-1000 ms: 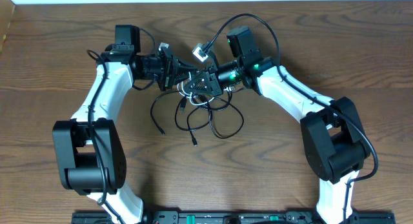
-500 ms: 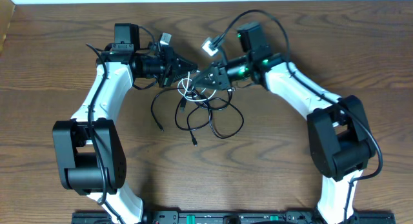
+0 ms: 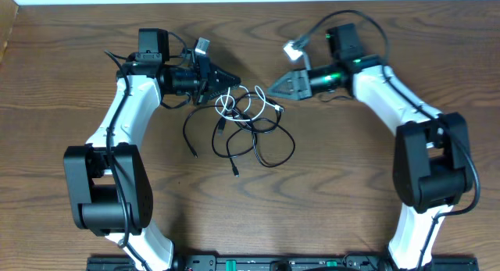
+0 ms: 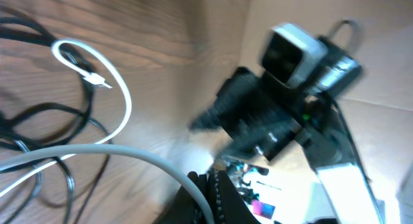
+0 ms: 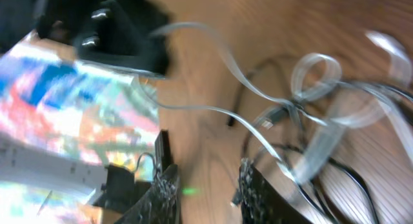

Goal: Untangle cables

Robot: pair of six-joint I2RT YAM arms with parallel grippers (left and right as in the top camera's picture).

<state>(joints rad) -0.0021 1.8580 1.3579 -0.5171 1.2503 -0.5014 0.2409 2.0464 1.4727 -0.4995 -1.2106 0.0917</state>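
While the left gripper (image 3: 234, 78) clamps the white cable (image 4: 128, 100), I read the right gripper (image 3: 273, 87) as parted (lettering blurred).

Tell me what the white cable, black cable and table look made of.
White cable: smooth, plastic-looking sheath, slightly glossy, holding springy round loops.
Black cable: thin, matte sheath, probably rubber or soft plastic, lying in limp coils.
Table: brown wood grain, low sheen; solid wood or laminate, can't tell which.

Brown grained wood, matt, is noted for table (image 3: 351, 185). Smooth plastic sheathing is seen on white cable (image 3: 248, 103) and black cable (image 3: 269, 150). Glossy white plastic is noted on arm shells (image 3: 117, 119), matt black on joints (image 3: 105, 193).
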